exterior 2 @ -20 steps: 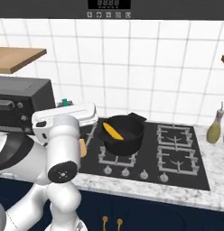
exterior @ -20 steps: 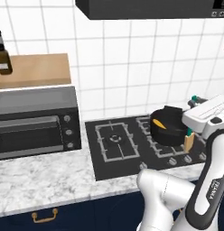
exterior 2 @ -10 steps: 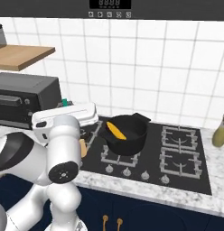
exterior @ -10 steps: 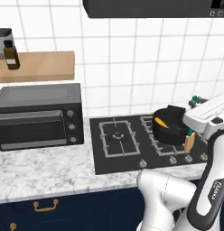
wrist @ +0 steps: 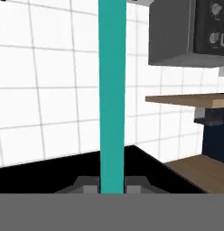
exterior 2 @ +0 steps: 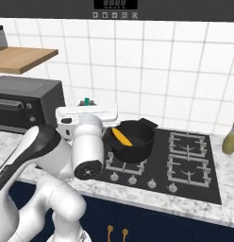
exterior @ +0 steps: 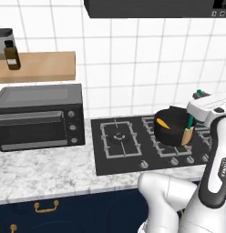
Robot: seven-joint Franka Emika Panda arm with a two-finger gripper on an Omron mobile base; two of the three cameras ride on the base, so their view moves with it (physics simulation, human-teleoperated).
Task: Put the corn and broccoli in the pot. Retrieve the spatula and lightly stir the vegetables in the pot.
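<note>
The spatula [exterior: 188,130] is clamped in my claw [wrist: 111,186], its teal handle running straight up the middle of the hand view, while in the left base view its yellowish blade hangs at right of centre, just beside the near rim of the pot [exterior: 171,125]. The pot sits on the stove [exterior: 133,145] at centre right with the corn [exterior: 163,123] inside; I cannot tell whether the broccoli is in there. My worry is that the blade catches the rim as I move over the pot, which could shove the pot or twist the slim handle loose.

Glossy white rounded arm [exterior: 215,168], dark joint bands, perhaps small lettering
</note>
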